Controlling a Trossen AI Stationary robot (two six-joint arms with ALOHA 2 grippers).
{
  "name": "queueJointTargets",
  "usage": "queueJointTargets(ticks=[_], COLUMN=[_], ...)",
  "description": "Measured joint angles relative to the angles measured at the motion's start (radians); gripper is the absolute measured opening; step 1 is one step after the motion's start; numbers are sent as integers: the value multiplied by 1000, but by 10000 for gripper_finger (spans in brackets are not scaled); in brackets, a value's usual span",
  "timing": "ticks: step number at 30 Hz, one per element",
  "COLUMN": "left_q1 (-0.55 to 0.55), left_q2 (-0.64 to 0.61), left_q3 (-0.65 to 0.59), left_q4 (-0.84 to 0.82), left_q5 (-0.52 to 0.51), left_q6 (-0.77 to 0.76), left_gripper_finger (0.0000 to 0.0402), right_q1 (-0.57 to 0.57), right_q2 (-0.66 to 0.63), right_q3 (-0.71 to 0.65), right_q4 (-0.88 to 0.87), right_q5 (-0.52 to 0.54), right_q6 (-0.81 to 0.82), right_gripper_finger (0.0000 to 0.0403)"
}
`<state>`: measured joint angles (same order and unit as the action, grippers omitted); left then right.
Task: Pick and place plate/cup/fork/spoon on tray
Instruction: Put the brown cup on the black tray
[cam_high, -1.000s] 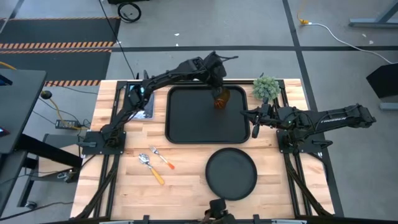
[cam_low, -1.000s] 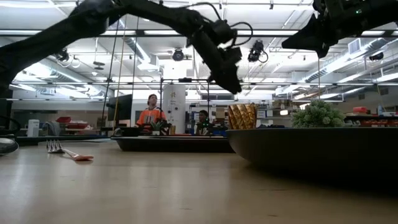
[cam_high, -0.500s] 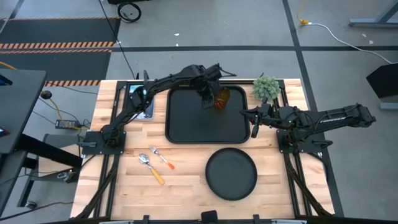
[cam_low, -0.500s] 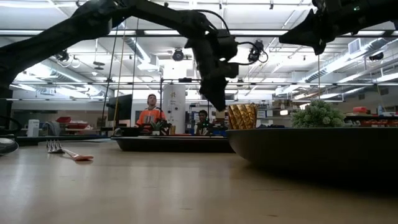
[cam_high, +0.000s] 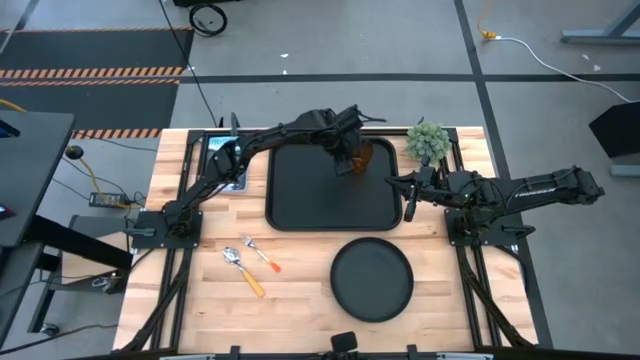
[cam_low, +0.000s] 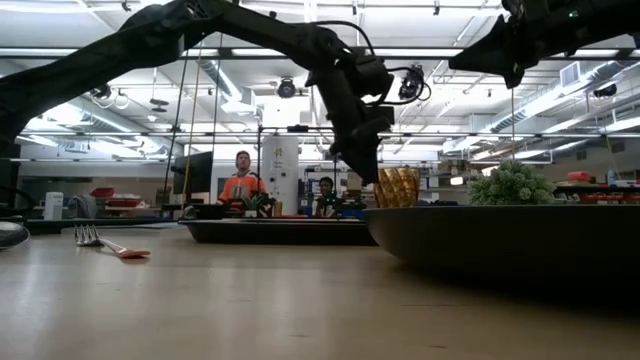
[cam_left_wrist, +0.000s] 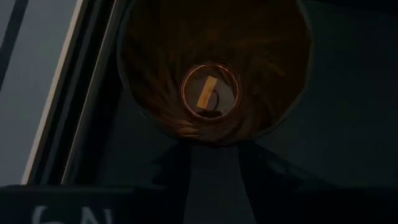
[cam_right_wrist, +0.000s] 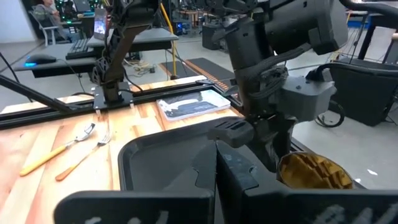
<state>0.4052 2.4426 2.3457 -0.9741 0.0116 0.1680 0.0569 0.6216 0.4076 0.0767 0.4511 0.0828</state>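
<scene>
The amber cup (cam_high: 361, 157) stands upright on its base in the far right corner of the black tray (cam_high: 300, 200). My left gripper (cam_high: 345, 163) is part open, points down and stands against the cup's left side; its wrist view looks down into the cup (cam_left_wrist: 209, 93). My right gripper (cam_high: 408, 205) is shut and empty, waiting just past the tray's right rim. The round black plate (cam_high: 372, 280) lies flat on the table near of the tray. The fork (cam_high: 260, 252) and the spoon (cam_high: 243, 272) lie on the table at the near left. My left gripper meets the cup's outer wall at the rim (cam_left_wrist: 211, 140), on the side toward the table's left, with its parted fingertips (cam_left_wrist: 214, 163). The fingers come from above, pointing down. The cup stands upright on the tray.
A small green plant (cam_high: 428, 142) stands off the tray's far right corner, close to the cup. A tablet-like flat thing (cam_high: 222, 165) lies left of the tray. People sit in the room beyond the table (cam_low: 243, 185).
My left gripper has come down from above the tray's far rim, first toward the table's left, then toward the right up against the cup. The cup has slid a little toward the table's right and stays upright.
</scene>
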Motion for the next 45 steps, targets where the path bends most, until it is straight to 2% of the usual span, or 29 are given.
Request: queueJointTargets(ticks=[12, 29, 38, 45], left_q1=[-5, -11, -9, -20], left_q2=[20, 25, 31, 22], left_q3=[-110, -113, -113, -113], left_q4=[225, 378, 398, 355], left_q5=[-3, -4, -4, -19], left_q6=[-21, -93, -96, -20], left_gripper_finger=[142, 141, 141, 141], right_q1=[0, 0, 0, 0], right_q2=[0, 0, 0, -1], right_q3=[0, 0, 0, 0], right_q4=[5, 7, 7, 4], right_q5=[0, 0, 0, 0], right_q6=[-6, -7, -7, -26], right_gripper_finger=[9, 9, 9, 9])
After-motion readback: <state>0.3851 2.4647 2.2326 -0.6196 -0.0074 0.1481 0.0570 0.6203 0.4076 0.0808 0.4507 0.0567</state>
